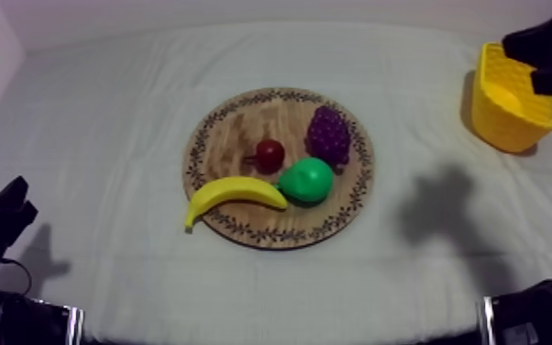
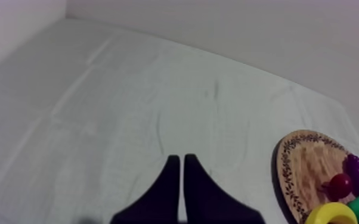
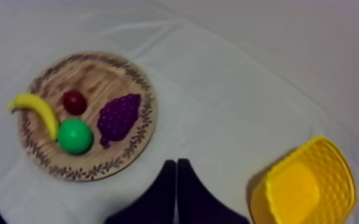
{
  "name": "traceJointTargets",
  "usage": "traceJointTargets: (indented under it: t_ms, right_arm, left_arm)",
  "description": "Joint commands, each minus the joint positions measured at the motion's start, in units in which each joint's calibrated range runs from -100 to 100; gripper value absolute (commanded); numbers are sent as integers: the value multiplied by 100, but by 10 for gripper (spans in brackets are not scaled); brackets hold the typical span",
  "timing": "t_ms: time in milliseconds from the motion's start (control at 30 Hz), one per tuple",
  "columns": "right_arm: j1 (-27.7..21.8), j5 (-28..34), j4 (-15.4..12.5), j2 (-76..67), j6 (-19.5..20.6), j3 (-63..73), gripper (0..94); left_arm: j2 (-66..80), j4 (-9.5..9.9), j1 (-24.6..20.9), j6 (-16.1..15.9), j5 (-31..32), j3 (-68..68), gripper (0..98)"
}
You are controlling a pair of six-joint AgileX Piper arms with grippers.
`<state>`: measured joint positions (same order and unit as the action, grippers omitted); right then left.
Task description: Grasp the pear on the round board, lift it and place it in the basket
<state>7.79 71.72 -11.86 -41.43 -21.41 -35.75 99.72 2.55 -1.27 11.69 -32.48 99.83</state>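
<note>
- Pear (image 1: 307, 180): lies on the wooden board (image 1: 243, 124), which sits mid-desk. It is on the part of the board toward the near edge of the desk (image 1: 105, 110) and toward its right edge.
- Neighbours: the banana's (image 1: 234, 193) tip is touching or just beside the pear on one flank. The bunch of grapes (image 1: 329, 135) is just beside it toward the far edge, and the small red fruit (image 1: 270, 154) is near. Only the flanks facing the right edge and the near edge of the desk are free.
- Handling, judged: a toy fruit, so probably light and hollow, with a stiff, smooth, glossy skin. Slip is likelier than crushing, and the round belly may roll or squirt out if pinched off-centre.
- Hold, judged: best taken across the widest part of the belly from above, with one finger in the gap toward the banana and one on the free right flank. A wide opening is needed first.
- Yellow basket (image 1: 509, 115): stands near the far right corner of the desk, well apart from the board.
- Right hand (image 3: 177, 167): raised high by the far right corner, close over the basket and looking down across board and basket. It is closed to a narrow wedge — nothing held.
- Left hand (image 2: 182, 159): parked low at the near left corner, pointed over bare cloth beside the board. It is likewise closed — empty.
</note>
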Motion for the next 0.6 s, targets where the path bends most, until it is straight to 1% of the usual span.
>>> traceJointTargets:
  t_ms: [0, 133, 333, 433, 567]
  right_arm:
    - [221, 212, -38, 441, -314, 92, 6]
    - [615, 393, -72, 1028, -603, 92, 16]
    - [1184, 262, -90, 1956, -955, 60, 20]
    - [1372, 151, -112, 2410, -1131, 133, 20]
    - [1503, 25, -165, 2965, -1373, 305, 21]
  left_arm:
    - [2, 1, 0, 1, -1, -5, 1]
    - [2, 1, 0, 1, -1, -5, 1]
    - [2, 1, 0, 1, -1, -5, 1]
    - [2, 1, 0, 1, -1, -5, 1]
    - [2, 1, 0, 1, -1, -5, 1]
